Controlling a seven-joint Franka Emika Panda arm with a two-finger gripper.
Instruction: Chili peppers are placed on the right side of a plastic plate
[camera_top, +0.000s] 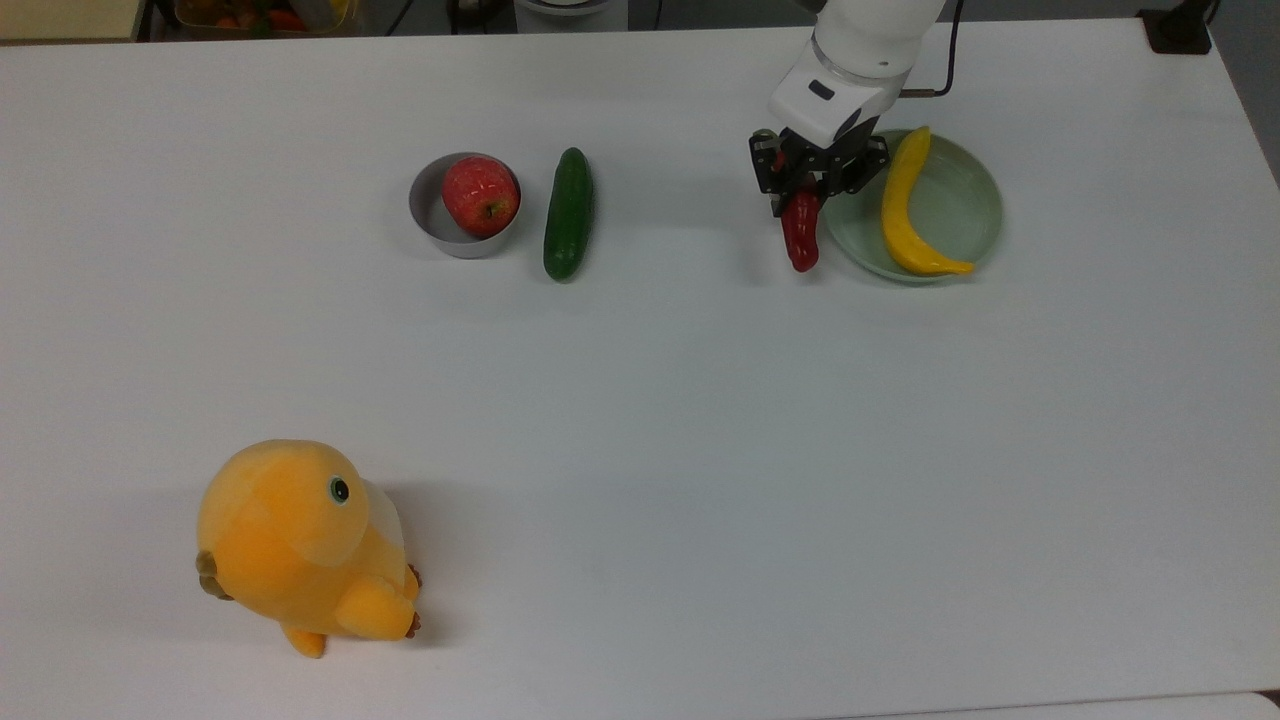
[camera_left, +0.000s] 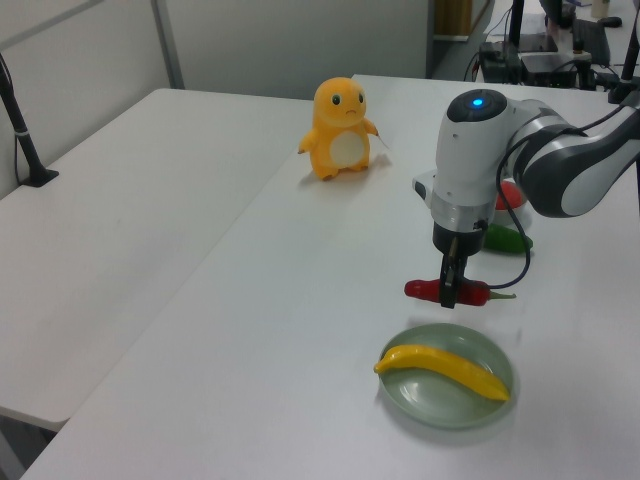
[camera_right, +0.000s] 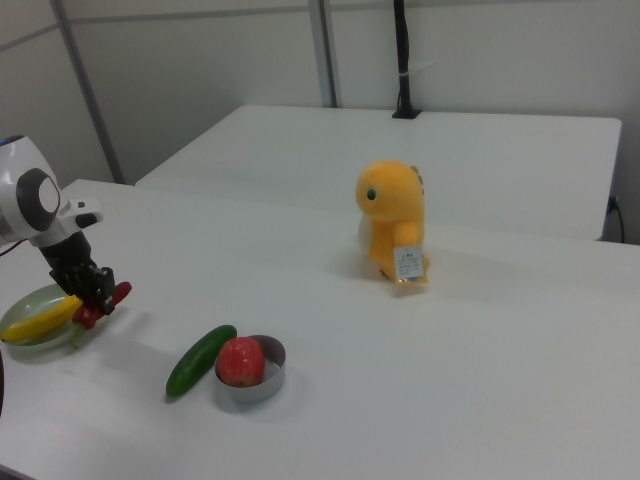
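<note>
Two fingers (camera_top: 800, 192) clamping chili peppers (camera_top: 801, 238), stem hidden, beside plastic plate (camera_top: 965, 208)

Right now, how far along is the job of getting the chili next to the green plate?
Done: the chili is picked up, clamped in the gripper, and hangs right beside the plate's rim, on the top view's left. In hand: it is off the table, going by the left view. Left: lower it beside the plate and release. The banana lies in the plate.

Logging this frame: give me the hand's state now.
Hand: shut on the chili, held off the table by the plate.
</note>
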